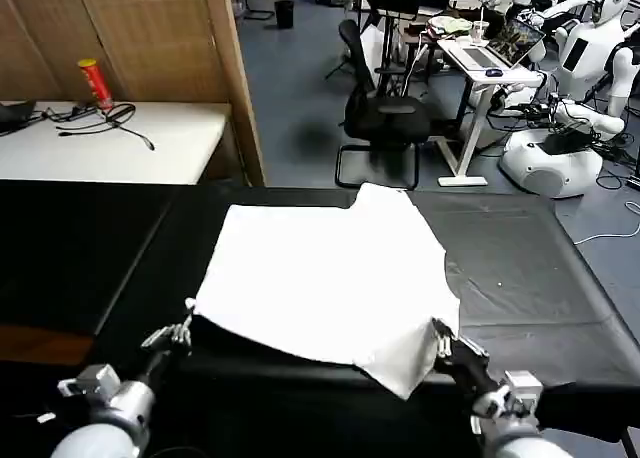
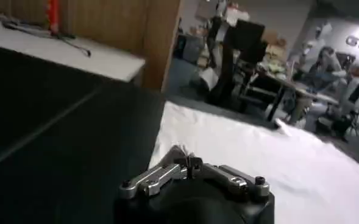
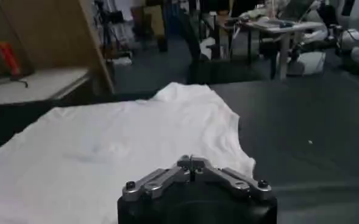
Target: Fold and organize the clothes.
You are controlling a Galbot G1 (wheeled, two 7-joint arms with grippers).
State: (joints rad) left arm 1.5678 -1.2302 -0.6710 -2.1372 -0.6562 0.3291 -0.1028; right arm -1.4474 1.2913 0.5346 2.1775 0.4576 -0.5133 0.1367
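Observation:
The clothes are one white T-shirt (image 1: pixel 330 273), lying plain side up on the black table (image 1: pixel 520 278). Its near edge is held up above the table, and no print shows. At the shirt's near left corner my left gripper (image 1: pixel 183 330) is shut, with a pinch of white cloth between its tips (image 2: pixel 188 159). My right gripper (image 1: pixel 440 334) is shut at the near right corner, where a flap of cloth droops below the table edge. In the right wrist view the T-shirt (image 3: pixel 124 146) spreads out ahead of the shut right gripper (image 3: pixel 191 161).
A white desk (image 1: pixel 180 143) with a red can (image 1: pixel 95 81) and cables stands beyond the table's far left. A black office chair (image 1: pixel 385 118) and a desk with a laptop (image 1: pixel 490 53) stand behind. Bare black tabletop lies on both sides of the shirt.

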